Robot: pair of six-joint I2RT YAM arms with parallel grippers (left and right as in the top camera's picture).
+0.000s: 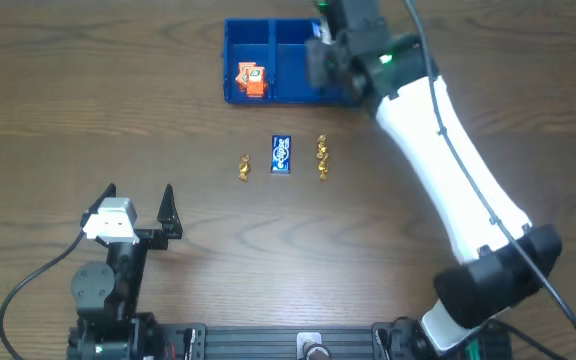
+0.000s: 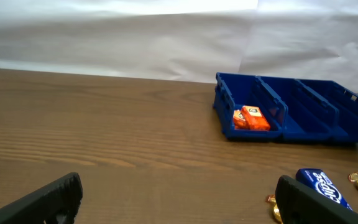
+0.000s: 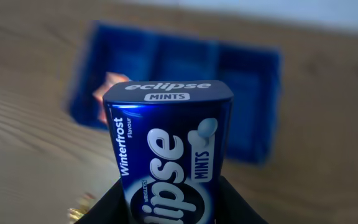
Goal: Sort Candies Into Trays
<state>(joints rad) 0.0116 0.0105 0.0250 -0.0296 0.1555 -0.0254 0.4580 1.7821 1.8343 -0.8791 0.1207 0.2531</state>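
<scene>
While the right gripper [image 3: 169,210] was clamped on the glossy blue rectangular mint tin [image 3: 166,149], held up near the blue three-compartment plastic tray [image 1: 230,62] at the top view's upper centre, the placing step seemed in hand, next needing release over an empty compartment; left gripper [image 1: 138,205] sat wide open, empty, lower left.

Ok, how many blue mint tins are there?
2. One tin lies on the table between gold candies; the other tin is in the right hand. Tray interior partly hidden.

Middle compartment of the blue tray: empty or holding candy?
Empty: the middle compartment shows bare blue floor. The orange candies lie in the blue tray's left compartment; the right gripper holds a mint tin.
</scene>
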